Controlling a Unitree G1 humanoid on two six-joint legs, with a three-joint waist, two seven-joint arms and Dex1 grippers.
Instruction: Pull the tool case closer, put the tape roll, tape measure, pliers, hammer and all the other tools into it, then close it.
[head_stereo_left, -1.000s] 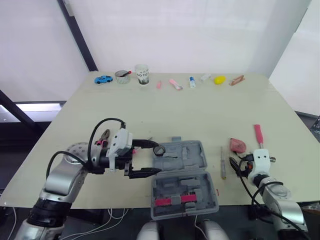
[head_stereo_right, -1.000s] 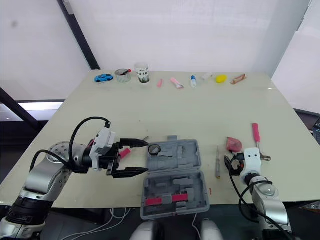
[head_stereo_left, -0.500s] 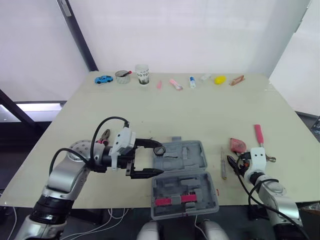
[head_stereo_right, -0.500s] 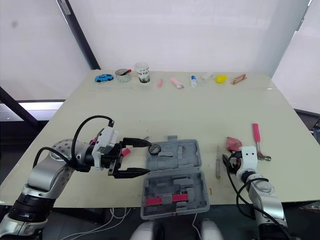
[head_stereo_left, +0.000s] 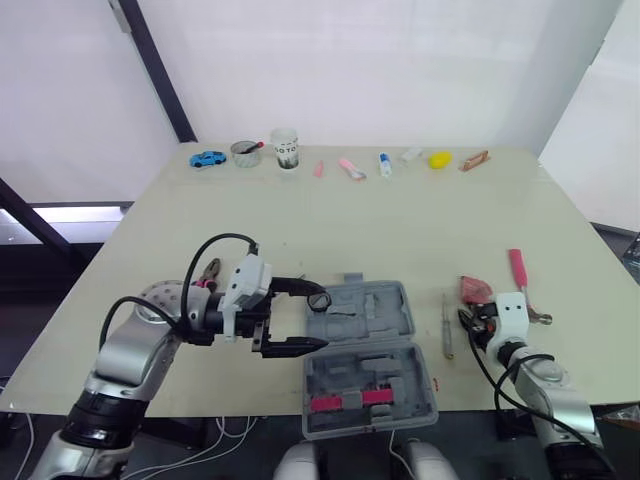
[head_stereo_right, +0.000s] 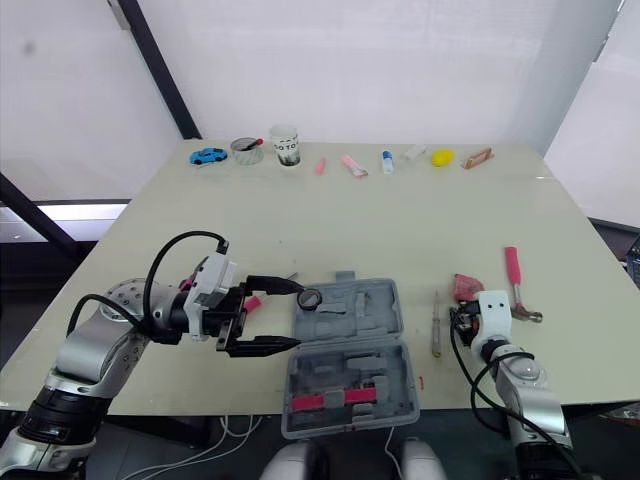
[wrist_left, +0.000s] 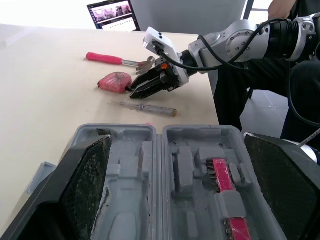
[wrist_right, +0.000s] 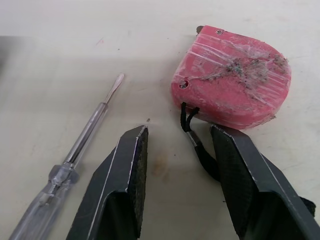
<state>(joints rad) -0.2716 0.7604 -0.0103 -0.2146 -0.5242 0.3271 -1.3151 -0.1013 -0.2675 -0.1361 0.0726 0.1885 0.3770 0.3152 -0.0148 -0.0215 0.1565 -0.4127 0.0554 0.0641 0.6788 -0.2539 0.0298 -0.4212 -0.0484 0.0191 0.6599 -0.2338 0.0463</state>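
From the head, the open grey tool case (head_stereo_left: 366, 352) lies at the near table edge. The red tape measure (head_stereo_left: 474, 290) sits on the table well to the right of the case, past a screwdriver (head_stereo_left: 446, 325). A red-handled hammer (head_stereo_left: 518, 272) lies farther from the case on that side. The right gripper (head_stereo_left: 467, 320) hovers low, just short of the tape measure. The left gripper (head_stereo_left: 317, 315) is at the case's left edge, spread wide and holding nothing.

The left wrist view shows its two fingers (wrist_left: 89, 182) on either side of the open case, whose moulded slots hold only red bits (wrist_left: 223, 175).

In the right wrist view, the fingers (wrist_right: 131, 172) are parted and empty. They straddle the tape measure's black cord (wrist_right: 188, 121), with the body just past the tips.

The step seems to be picking up the tape measure. To do it well, the gripper should push forward until the pads flank the body and not the cord. It probably needs its widest opening, as the body looks broad for the gap. It should also steer clear of the screwdriver.

The tape measure is rounded, flat-lying, screw-fastened and wrapped in crinkled, grimy clear film, which is probably slippery.
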